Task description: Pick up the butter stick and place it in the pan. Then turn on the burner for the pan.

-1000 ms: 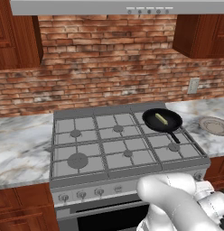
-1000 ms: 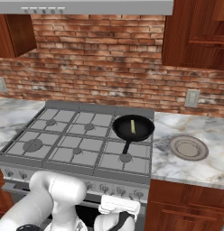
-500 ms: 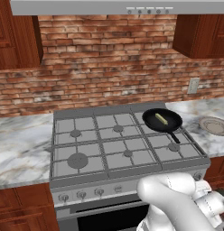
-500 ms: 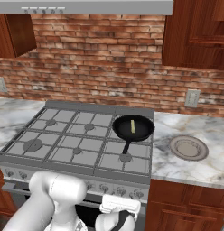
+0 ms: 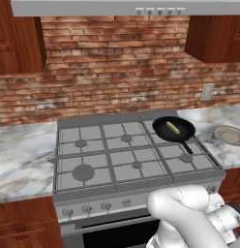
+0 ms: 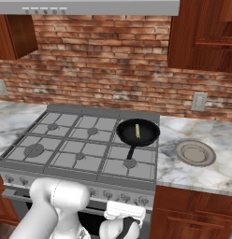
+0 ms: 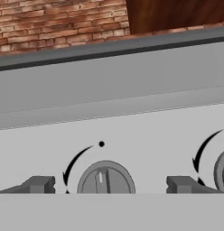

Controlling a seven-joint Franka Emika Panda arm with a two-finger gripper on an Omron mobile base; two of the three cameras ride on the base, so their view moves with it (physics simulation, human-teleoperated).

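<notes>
Little has changed over the last second: the stove, pan and butter lie as they did, and the arm has only settled a touch lower in front of the stove's control panel. That suggests the placing step is done and the burner step is in hand.

Counted, largest first: one stove with six burners; one marble table on either side of it; one black pan on the rear right burner; one grey plate on the right table; one butter stick lying inside the pan.

In the hand view the gripper has its fingers spread wide, empty, straddling one round knob; a second knob shows at the right edge.
</notes>
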